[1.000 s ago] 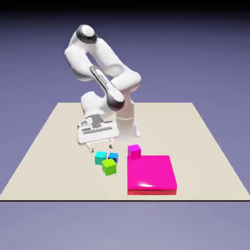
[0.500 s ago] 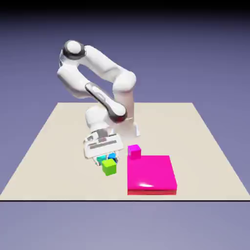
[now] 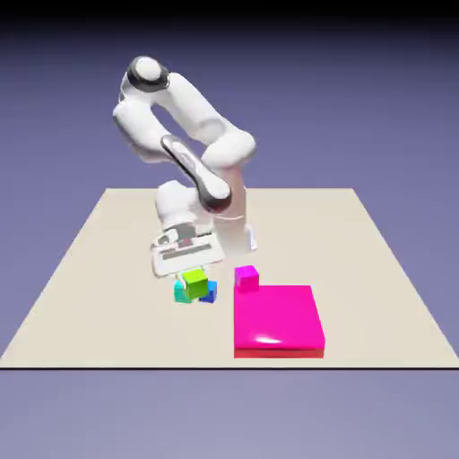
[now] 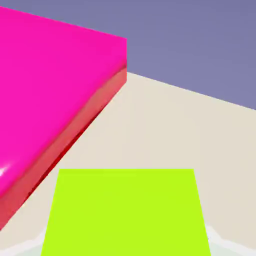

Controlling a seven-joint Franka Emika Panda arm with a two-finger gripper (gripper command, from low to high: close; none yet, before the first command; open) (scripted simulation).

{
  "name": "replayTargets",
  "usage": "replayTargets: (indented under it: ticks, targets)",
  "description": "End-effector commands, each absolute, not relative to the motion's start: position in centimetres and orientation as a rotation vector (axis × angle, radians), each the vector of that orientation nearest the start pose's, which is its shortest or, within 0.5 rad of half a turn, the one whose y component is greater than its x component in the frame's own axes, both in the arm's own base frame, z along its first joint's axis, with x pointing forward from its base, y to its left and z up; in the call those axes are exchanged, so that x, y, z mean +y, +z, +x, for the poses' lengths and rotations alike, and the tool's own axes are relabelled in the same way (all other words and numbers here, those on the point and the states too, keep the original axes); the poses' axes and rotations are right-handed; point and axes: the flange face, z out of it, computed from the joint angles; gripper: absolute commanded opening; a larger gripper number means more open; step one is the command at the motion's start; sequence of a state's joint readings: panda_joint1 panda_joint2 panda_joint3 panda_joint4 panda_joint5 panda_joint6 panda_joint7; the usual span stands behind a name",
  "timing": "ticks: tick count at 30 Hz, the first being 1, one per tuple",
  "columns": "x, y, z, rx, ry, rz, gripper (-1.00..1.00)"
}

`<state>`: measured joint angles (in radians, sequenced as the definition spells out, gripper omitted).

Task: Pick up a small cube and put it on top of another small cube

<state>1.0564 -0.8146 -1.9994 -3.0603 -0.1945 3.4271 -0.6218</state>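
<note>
A plain blue-violet backdrop surrounds a beige surface (image 3: 90,269) on which the white arm (image 3: 193,152) stands near the middle. The arm loops up and over and bends down toward the near middle of the surface, its flat white hand tilted above a small cluster of cubes.

The pincer (image 3: 192,272) is clamped on the lime-green cube (image 3: 194,283). In the exterior view the cube sits just under the hand, raised clear of the surface and hanging above the other little cubes. In the hand view the same cube (image 4: 125,212) fills the lower middle of the picture, large and flat-faced, with only slivers of the pale grey fingertips (image 4: 216,239) showing at its lower corners, pressed against its sides.

The cyan cube (image 3: 182,292) rests on the surface just below and to the exterior view's left of the held cube, partly covered by it. The dark blue cube (image 3: 210,292) sits beside it on the exterior view's right, also partly hidden; whether the two touch cannot be told.

A little to the right, a small magenta cube (image 3: 246,277) stands by the far left corner of a large flat magenta slab (image 3: 278,321), which lies nearer the camera. In the hand view that slab (image 4: 50,90) takes up the upper left, its glossy top and reddish side edge showing above the bare beige surface (image 4: 165,130).
</note>
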Motion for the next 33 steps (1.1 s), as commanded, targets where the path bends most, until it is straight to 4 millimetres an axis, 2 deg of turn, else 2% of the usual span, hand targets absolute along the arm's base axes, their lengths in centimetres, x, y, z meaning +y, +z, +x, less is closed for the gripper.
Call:
replayTargets:
  ticks: [1,11,16,21,23,33]
  targets:
    - [-13.2,16.7,26.6,0.325,-0.806,-2.496,-1.0]
    - [-16.3,19.1,25.4,0.098,-0.777,-2.435,-1.0]
    - [-18.2,20.3,23.6,-0.009,-0.739,-2.457,-1.0]
    - [-20.3,21.2,21.0,-0.096,-0.67,-2.509,-1.0]
    - [-20.3,21.3,20.9,-0.098,-0.667,-2.511,-1.0]
    - [-17.9,15.8,23.0,-0.098,-0.668,-2.51,-1.0]
